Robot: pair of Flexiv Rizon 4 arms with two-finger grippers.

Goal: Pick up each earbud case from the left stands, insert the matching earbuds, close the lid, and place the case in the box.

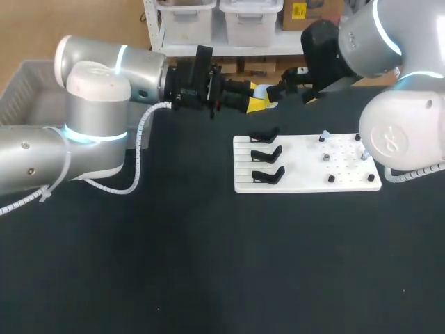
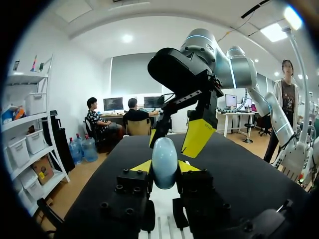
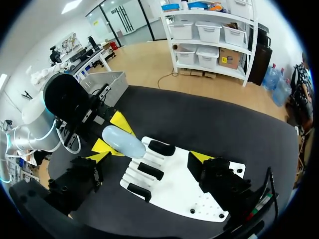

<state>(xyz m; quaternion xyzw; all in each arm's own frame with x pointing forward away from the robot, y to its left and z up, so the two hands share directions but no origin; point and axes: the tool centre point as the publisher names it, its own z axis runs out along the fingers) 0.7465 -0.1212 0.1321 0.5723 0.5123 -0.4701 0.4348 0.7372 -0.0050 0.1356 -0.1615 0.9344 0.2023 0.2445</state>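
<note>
Two hands above surface (image 1: 174, 264): left hand (image 2: 164, 167) clamps pale-blue earbud case (image 2: 164, 153); right hand (image 2: 175, 138) spread wide, just ahead. Tip: keep case steady, approach slow & centred.

Colour listing: matte black table (image 1: 208, 278) and its contents.
Pale blue glossy egg-shaped earbud case (image 2: 164, 162); flat white board (image 1: 299, 175) dotted with small dark holes, bearing three black stands (image 1: 268, 154); light grey plastic box (image 1: 28, 90) by the table's far left corner; left gripper (image 2: 164, 169) and right gripper (image 2: 175, 138), black with bright yellow tips; silver arms (image 1: 104, 69) with cyan glowing rings.
</note>
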